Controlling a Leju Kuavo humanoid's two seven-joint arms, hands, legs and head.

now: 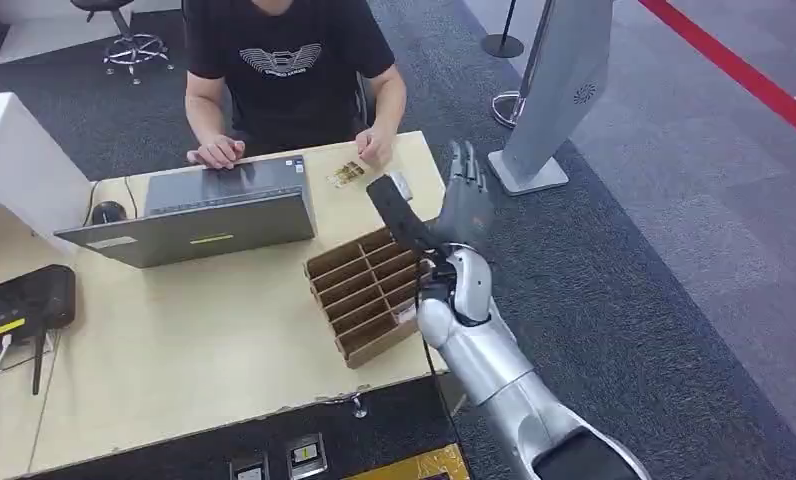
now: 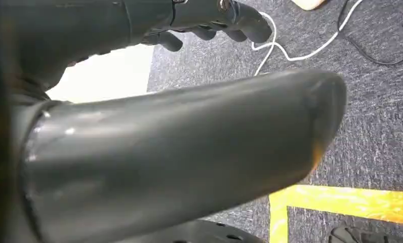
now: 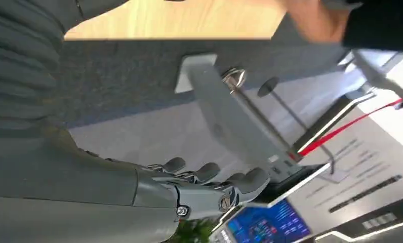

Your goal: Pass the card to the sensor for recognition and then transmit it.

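While the right hand [image 1: 461,205] stands raised right of centre in the head view, beyond the table's right edge, its fingers point up and apart, its thumb juts toward the upper left, and it grasps nothing. The right wrist view shows the same fingers [image 3: 209,174] loose and bare against the pale floor.

Seen in the left wrist view, the left hand [image 2: 189,126] also holds nothing. Its thick thumb crosses the middle of the frame and its darker fingers [image 2: 225,23] are bent at the top edge, well apart from the thumb.

A gold card [image 1: 346,174] lies flat on the pale table [image 1: 204,350], above centre, just beside the person's hand [image 1: 374,147] and apart from both robot hands.

Below it, the cardboard organiser [image 1: 366,290] sits near the table's right edge, divided into rows of narrow slots. Those slots show bare cardboard walls, and one small pale item at the lower right corner is too small to identify.

An open laptop [image 1: 214,212] stands left of the organiser, and a black device [image 1: 19,300] lies at the left edge.
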